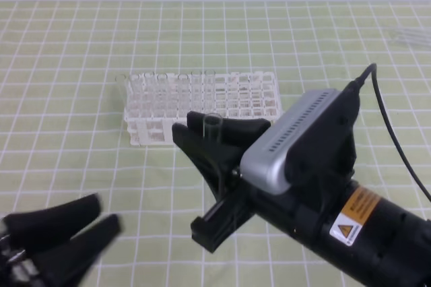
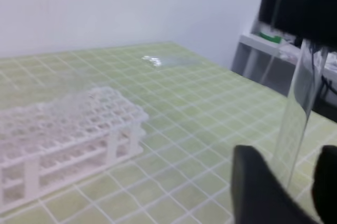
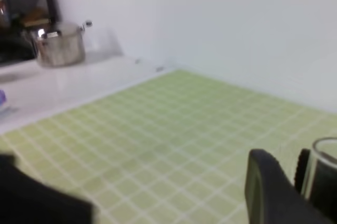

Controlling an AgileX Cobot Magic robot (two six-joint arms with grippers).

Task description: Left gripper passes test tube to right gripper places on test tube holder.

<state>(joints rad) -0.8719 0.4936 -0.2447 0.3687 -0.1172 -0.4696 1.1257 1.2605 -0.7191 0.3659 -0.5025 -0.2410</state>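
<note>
Glass test tube (image 1: 213, 126) stands upright, clamped between the jaws of my right gripper (image 1: 217, 132) just in front of the white test tube holder (image 1: 202, 106); my left gripper (image 1: 71, 233) hangs low, jaws parted, holding nothing.

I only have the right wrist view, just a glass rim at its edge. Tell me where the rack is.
Observer: The test tube holder stands just beyond the right gripper in the high view.
Operator: Report the left gripper.
Observer: The left gripper is at the lower left, jaws apart, nothing between them.
Operator: Confirm my grip.
Observer: The test tube stands upright between your jaws, rim up. Its lower part is hidden in the high view.
</note>
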